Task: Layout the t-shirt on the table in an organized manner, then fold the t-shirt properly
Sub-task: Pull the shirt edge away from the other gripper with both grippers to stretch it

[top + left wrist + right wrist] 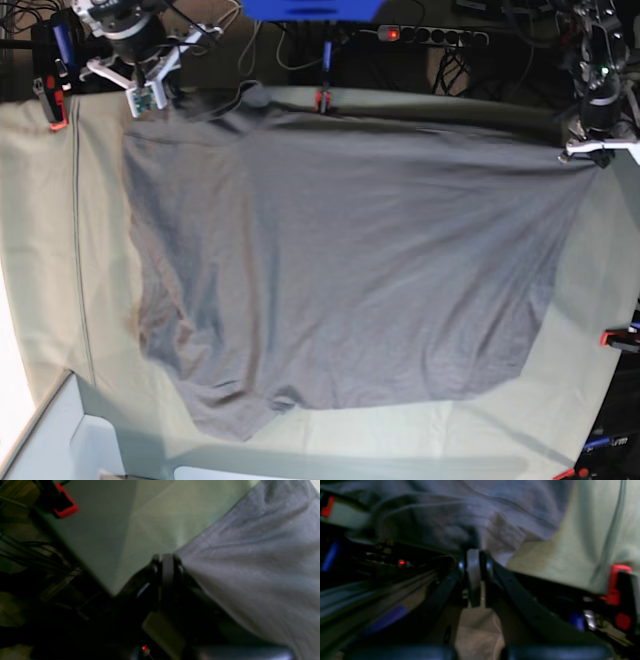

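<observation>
— Grey cotton covers most of what we see: the t-shirt (340, 260) lies spread wide over the table (60, 260), which is draped in pale green cloth.

— Where do we place it on the tabletop?

— It reaches from the far edge almost to the near edge, with one sleeve bunched toward the near left corner in the base view. Bare cloth shows along the left side and at the near right corner.

— And our two grippers?

— Both sit at the far edge, one at each far corner of the shirt. Our left gripper (167, 562) has its jaws pressed together on a corner of the grey fabric, which fans out taut from the tips in the left wrist view. In the base view that same gripper (592, 148) is at the far right corner of the tabletop.

— The right one?

— Our right gripper (475, 562) is likewise clamped narrow on the shirt, with folds gathering just ahead of the tips. From the base camera it (150, 85) stands at the far left.

— Anything else along the edges?

— Red clamps: one (63, 503) near our left gripper, one (613, 585) beside our right, both on the table's edge. A power strip (430, 35) lies beyond the far edge.
</observation>
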